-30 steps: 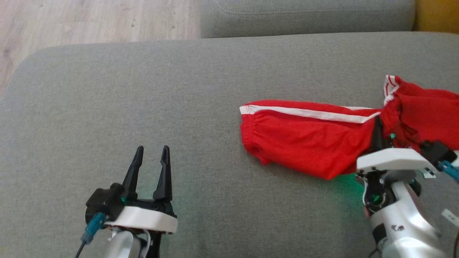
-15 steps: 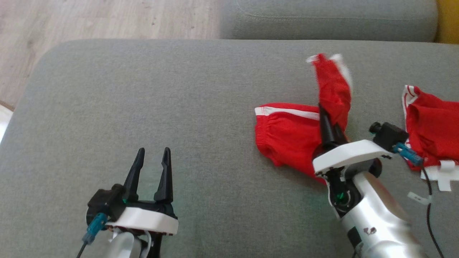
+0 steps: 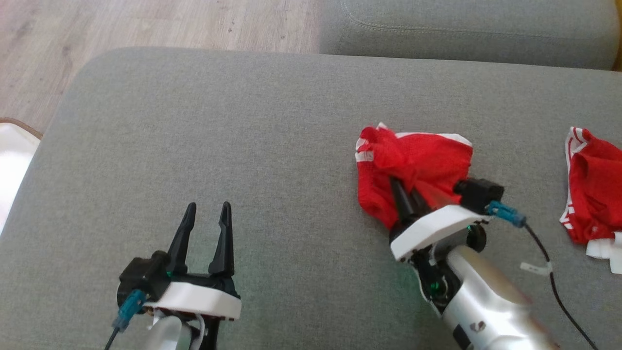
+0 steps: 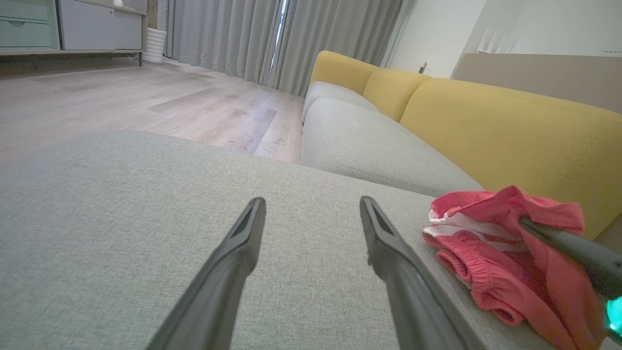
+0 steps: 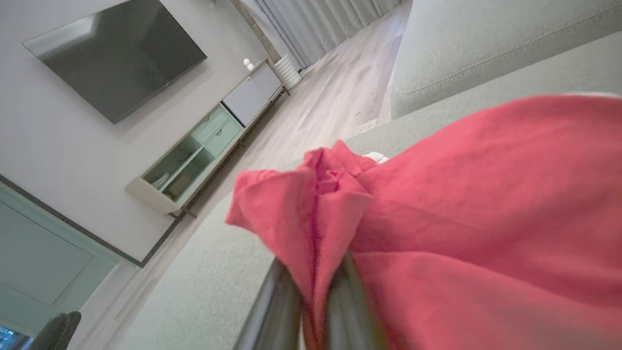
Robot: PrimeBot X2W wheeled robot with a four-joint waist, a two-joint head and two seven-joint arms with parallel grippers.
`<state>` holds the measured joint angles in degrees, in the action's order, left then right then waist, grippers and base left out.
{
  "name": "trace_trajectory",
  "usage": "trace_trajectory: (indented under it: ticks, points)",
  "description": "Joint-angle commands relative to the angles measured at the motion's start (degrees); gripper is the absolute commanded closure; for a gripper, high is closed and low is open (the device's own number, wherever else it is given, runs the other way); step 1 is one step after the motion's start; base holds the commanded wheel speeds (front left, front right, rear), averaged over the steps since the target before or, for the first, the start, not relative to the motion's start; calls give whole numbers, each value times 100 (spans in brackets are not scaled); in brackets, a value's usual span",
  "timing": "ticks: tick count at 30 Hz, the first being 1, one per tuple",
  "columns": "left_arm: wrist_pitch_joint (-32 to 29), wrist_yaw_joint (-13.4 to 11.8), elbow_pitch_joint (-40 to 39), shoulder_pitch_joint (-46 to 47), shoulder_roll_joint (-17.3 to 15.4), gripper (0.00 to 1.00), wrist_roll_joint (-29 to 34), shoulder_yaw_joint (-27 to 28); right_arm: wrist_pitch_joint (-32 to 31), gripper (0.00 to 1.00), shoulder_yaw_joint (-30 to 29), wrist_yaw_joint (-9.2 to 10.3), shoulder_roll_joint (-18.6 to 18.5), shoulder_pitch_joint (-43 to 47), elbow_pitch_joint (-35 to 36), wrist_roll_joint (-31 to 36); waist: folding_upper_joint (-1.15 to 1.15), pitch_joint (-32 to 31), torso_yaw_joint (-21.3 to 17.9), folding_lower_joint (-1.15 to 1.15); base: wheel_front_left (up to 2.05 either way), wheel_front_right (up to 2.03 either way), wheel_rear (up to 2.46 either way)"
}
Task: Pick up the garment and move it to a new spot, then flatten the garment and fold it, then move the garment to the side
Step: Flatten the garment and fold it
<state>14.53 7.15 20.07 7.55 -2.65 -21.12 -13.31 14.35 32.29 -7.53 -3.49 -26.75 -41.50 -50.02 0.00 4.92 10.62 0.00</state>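
- R pincer, i.e. right gripper (image 3: 402,190): jaws closed tight on a fold of the garment (image 3: 418,160). Right wrist view confirms it, w/ red cloth bunched between the fingers (image 5: 286,311).
- Garment: red mesh w/ white trim, being folded over on itself on the grey cushion (image 3: 243,121), right of centre. Pinched part is raised and the rest sags onto the cushion (edges and waistband are doubled over, so layout is hard to read).
- Left gripper (image 3: 206,208): jaws wide apart, holding nothing, hovering low over bare cushion well apart from the garment.
- Second red cloth (image 3: 593,189) sits at the far right edge, apart from the held one. It's a separate item.
- Step, my read: folding phase. Flatten done, fold under way.
- Next move needs: lay the held end down over the rest to finish the fold, then release.
- Risk: a single pinch drags the layers together, giving more wrinkles to undo.
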Motion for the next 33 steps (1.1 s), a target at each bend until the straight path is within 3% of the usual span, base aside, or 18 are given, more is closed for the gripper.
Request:
trace_trajectory:
  ticks: [1, 7, 9, 19, 23, 29, 33]
  points:
    - [47, 28, -149, 127, -22, 0, 28, 161, 47, 100, 151, 4, 61, -200, 108, -23, 0, -7, 3, 0, 0, 0, 0]
    - [47, 25, -163, 114, -22, 0, 17, 174, -114, 100, 629, 4, 61, -219, -252, 46, 0, -33, 2, 0, 0, 0, 0]
    - [47, 14, -177, 95, -22, 0, 5, 192, -219, 0, 972, 4, 61, -247, -371, 207, 0, -43, -28, 0, 0, 0, 0]
    - [47, -16, -209, 68, -22, 0, 8, 271, -893, 0, 2237, 4, -80, -173, -435, 535, 0, -111, -341, 0, 0, 0, 0]
    - [47, -18, -246, 77, -22, 0, 21, 330, -921, 0, 2432, 4, -291, -142, -148, 425, 0, -136, -542, 0, 0, 0, 0]
    - [47, -9, -395, 103, -22, 0, 27, 424, -353, 0, 1884, 4, -727, -205, 258, 354, 0, -154, -869, 0, 0, 0, 0]
    - [47, -3, -636, 152, -22, 0, 20, 480, -9, 0, 1007, 4, -1000, -206, 452, 701, 0, -151, -1058, 0, 0, 0, 0]
